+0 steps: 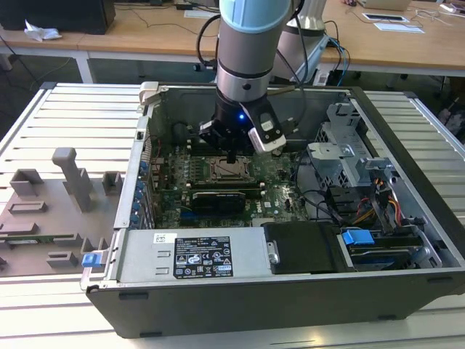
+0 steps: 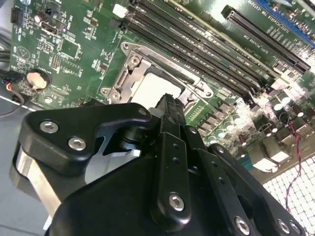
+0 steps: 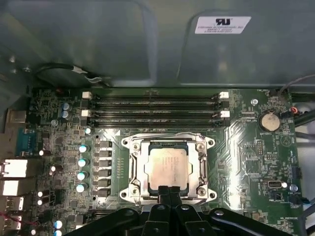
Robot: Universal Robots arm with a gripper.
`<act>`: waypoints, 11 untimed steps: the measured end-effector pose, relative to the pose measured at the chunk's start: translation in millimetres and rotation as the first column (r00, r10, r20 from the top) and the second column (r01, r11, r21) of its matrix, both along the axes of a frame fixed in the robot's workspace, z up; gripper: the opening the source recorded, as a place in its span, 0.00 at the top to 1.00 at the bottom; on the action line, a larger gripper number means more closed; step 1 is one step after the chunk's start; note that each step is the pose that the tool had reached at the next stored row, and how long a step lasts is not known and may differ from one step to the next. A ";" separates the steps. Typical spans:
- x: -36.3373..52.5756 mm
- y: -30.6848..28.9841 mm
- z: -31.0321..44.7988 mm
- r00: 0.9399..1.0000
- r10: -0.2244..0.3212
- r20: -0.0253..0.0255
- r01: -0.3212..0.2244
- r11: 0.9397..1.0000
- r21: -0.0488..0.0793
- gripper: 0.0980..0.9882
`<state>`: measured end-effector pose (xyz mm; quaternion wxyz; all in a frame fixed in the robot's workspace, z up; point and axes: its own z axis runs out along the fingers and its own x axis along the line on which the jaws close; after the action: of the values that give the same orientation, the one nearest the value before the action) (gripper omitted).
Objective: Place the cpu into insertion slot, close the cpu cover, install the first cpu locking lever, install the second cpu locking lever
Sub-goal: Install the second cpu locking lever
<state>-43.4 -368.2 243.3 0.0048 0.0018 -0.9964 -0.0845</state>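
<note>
Cpu (image 3: 168,168) seated in slot (image 3: 168,142), silvery frame around it, near the middle of the motherboard (image 3: 246,162). Fingers (image 3: 169,191) pinched together, tips at the chip's near edge, holding nothing that can be made out; whether touching the chip, cannot tell. Cover (image 3: 200,167) appears down around the chip, though uncertain; levers not distinguishable.

Judged step: seating or cover work. Best done with tips kept vertical, pressing on frame metal, never the chip top.

Obstacles: memory slots (image 3: 155,110) just beyond the socket, capacitors (image 3: 82,167) beside it, coin cell (image 3: 269,121) well apart; case wall (image 1: 145,145) hems the arm
</note>
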 end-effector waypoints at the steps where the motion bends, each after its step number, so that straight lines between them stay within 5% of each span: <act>1: -0.7 -2.2 -1.1 1.000 0.000 0.000 0.000 1.000 0.002 0.99; 11: 3.9 -19.2 -2.9 1.000 0.000 0.000 0.000 1.000 0.003 0.99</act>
<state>-39.5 -387.5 240.4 0.0050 0.0018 -0.9963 -0.0859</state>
